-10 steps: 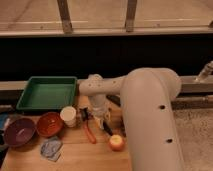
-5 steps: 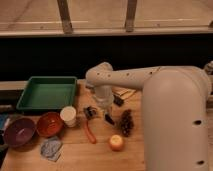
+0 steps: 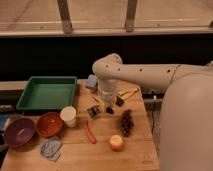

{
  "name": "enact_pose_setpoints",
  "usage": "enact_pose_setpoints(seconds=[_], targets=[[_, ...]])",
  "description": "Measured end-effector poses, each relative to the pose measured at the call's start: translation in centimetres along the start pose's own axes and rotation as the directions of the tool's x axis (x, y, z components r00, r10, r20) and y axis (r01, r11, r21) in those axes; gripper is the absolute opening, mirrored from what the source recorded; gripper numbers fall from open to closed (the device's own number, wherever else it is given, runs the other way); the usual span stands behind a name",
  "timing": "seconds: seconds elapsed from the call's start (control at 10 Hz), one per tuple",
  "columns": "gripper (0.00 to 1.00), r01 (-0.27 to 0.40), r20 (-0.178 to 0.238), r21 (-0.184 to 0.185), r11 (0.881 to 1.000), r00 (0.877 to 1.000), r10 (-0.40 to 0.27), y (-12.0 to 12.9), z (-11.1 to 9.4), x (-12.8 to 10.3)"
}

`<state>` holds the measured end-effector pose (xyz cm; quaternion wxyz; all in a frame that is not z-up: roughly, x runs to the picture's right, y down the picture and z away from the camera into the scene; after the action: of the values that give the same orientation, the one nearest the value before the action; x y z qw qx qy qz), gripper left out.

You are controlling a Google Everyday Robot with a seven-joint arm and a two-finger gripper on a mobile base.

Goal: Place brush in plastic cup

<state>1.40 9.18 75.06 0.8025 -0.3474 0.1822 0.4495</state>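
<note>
The big white arm (image 3: 150,76) reached across toward the left of the view, bent down at its wrist (image 3: 106,89), and the end effector (image 3: 101,106) hung pointing down, squeezed shut.

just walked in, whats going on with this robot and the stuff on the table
A robot arm is reaching over a wooden table. Its gripper, shut, hangs low just right of the plastic cup, with a small grey-black item held. An orange-red stick-shaped item lies on the table in front of the cup, to its right, and nothing sticks out of the cup.
</note>
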Motion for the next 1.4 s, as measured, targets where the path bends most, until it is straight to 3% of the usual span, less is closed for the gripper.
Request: enact_pose_setpoints(seconds=[0.5, 1.0, 1.4], targets=[[0.00, -0.015, 0.138, -0.017, 1.000, 0.990, 0.017, 0.3, -4.3, -2.2], [0.00, -0.039, 0.225, 0.002, 0.999, 0.974, 0.038, 0.0, -8.0, -4.2], [0.00, -0.139, 0.331, 0.057, 0.989, 0.937, 0.112, -4.2, -14.2, -6.1]])
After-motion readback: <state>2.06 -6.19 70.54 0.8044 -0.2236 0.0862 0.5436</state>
